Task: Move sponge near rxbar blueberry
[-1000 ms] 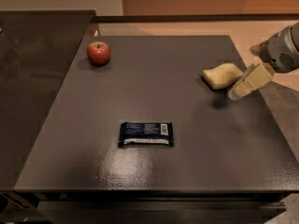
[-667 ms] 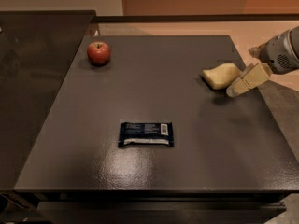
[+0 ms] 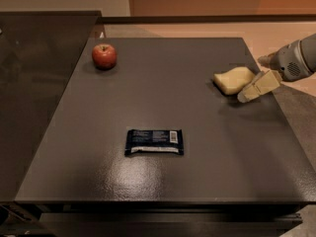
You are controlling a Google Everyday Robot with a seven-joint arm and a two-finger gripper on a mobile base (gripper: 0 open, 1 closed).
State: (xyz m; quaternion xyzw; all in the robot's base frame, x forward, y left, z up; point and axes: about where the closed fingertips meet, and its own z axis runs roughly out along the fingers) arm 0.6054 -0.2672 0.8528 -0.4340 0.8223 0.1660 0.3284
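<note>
Camera view: your pincer (image 3: 256, 86) sits just right of the sponge (image 3: 233, 80), barely shifted from a second ago; whether it is spread, you cannot tell. Sponge, unmoved on the surface (image 3: 163, 88), lies well apart from the rxbar (image 3: 154, 141).

Grey arm in from the right edge, its tool (image 3: 246, 95) low, angled down and leftward

On the bench (image 3: 207, 181), the apple (image 3: 104, 56) is lying back left, the sponge (image 3: 233, 80) right, just beside the pincer (image 3: 254, 87), the rxbar blueberry (image 3: 154, 141) front centre.
</note>
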